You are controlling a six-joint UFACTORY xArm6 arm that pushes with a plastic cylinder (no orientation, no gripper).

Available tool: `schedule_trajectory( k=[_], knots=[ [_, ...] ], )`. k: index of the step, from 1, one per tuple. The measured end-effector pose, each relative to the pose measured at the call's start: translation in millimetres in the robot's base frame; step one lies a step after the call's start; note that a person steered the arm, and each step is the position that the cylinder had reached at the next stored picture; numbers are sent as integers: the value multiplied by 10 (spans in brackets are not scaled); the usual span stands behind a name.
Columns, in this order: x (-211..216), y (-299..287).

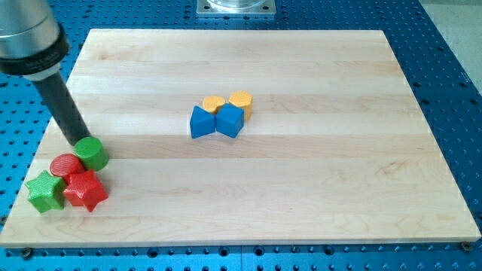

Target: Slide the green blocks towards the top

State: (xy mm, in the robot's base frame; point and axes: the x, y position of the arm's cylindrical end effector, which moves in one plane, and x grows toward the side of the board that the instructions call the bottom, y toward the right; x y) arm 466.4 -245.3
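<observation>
A green round block sits near the board's left edge. My tip is just at its upper left, touching or nearly touching it. A green star block lies at the bottom left corner. A red round block sits between the two green blocks, and a red star block lies right of the green star. All four form a tight cluster.
In the middle of the wooden board sit two blue blocks with a yellow heart block and a yellow hexagonal block just above them. A metal mount stands at the view's top.
</observation>
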Motion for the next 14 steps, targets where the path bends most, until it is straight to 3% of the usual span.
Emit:
schedule_trajectory(
  k=[1,2,5,7,8,9,10,11,12,14],
  knots=[
    [2,27],
    [-83,-530],
    [200,-596],
    [1513,-564],
    [1484,-56],
    [1177,240],
    [1016,103],
    [1344,-193],
    [1413,-577],
    [994,-337]
  ],
)
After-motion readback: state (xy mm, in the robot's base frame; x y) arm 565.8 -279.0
